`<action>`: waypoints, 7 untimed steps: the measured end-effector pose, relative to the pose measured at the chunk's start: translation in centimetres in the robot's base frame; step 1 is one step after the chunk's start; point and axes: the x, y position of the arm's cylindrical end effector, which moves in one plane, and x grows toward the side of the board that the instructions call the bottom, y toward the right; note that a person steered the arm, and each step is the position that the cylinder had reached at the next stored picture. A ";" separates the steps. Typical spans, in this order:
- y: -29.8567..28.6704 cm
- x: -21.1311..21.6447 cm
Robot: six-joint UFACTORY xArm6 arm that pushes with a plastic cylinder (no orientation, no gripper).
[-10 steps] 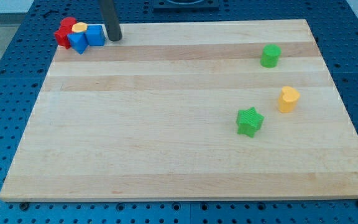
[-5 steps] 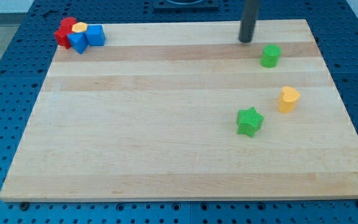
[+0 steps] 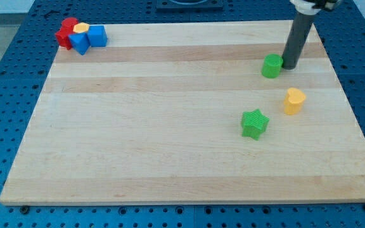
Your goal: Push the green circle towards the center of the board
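The wooden counter point(image 3: 170, 126) is the biggest thing here, and most of its middle is bare. My tip point(image 3: 289, 66) touches the right side of the green circle point(image 3: 272, 66), near the view's top right. I have no jaws, only a rod, so nothing is gripped or let go; the rod just leans on the block.

Below my tip, toward the view's bottom, sits the yellow block point(image 3: 294, 101). Farther down and to the left is the green star point(image 3: 254, 123). Far off to the left, in the top corner, red blocks point(image 3: 65, 31), blue blocks point(image 3: 89, 38) and a small yellow piece point(image 3: 80, 28) huddle together.

The push could go wrong. If my tip hits off-middle, the round block may roll aside and slip away. If it goes too low, it may bump the star.
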 end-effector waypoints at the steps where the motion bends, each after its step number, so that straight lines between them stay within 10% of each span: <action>1: -2.9 0.4; 7: -12.6 4.2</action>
